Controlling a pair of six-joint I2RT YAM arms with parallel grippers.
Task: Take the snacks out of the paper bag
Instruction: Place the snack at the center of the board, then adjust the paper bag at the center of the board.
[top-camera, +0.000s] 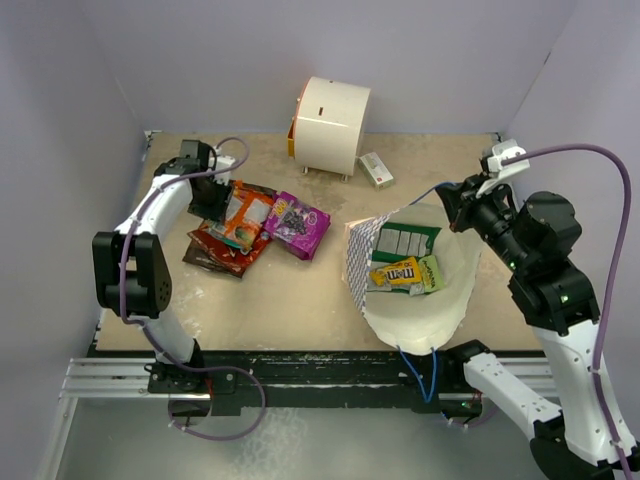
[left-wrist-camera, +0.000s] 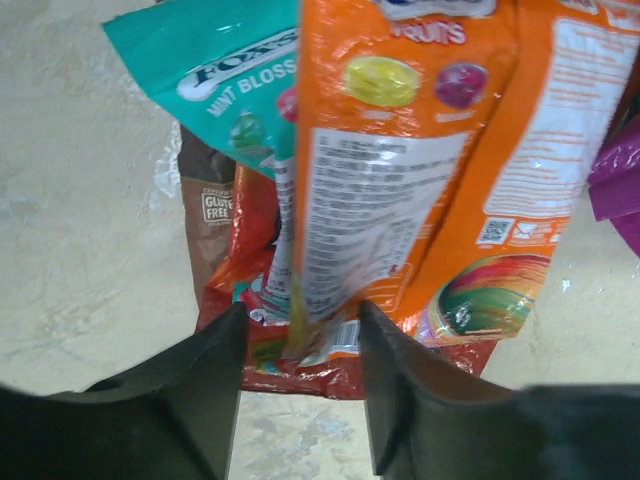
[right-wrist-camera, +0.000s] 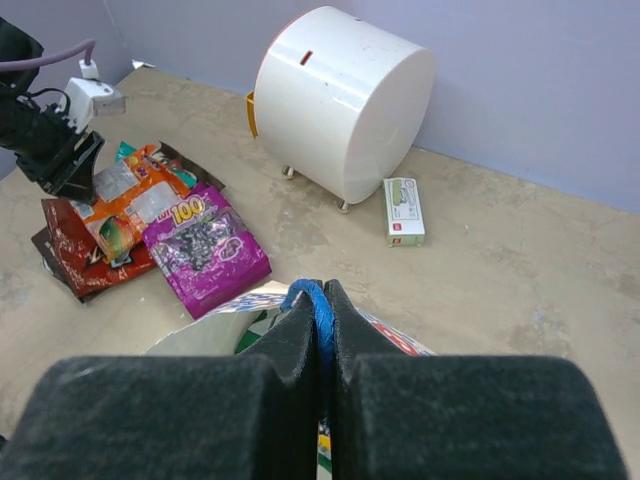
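Observation:
The paper bag (top-camera: 358, 262) lies open at centre right. Inside it show a green-and-white packet (top-camera: 405, 243), a yellow packet (top-camera: 397, 273) and a tiny yellow-green one (top-camera: 431, 272). My right gripper (right-wrist-camera: 322, 295) is shut on the bag's blue string handle (right-wrist-camera: 322, 310) at its far rim. At the left lies a pile of snacks: an orange packet (left-wrist-camera: 420, 170), a teal one (left-wrist-camera: 225, 75), a dark brown one (left-wrist-camera: 205, 220) and a purple one (top-camera: 298, 223). My left gripper (left-wrist-camera: 300, 350) stands open over the pile, the orange packet's edge loose between its fingers.
A white cylindrical appliance (top-camera: 330, 125) stands at the back centre with a small white box (top-camera: 377, 169) to its right. Lilac walls close the table at the back and both sides. Bare tabletop lies between the snack pile and the bag.

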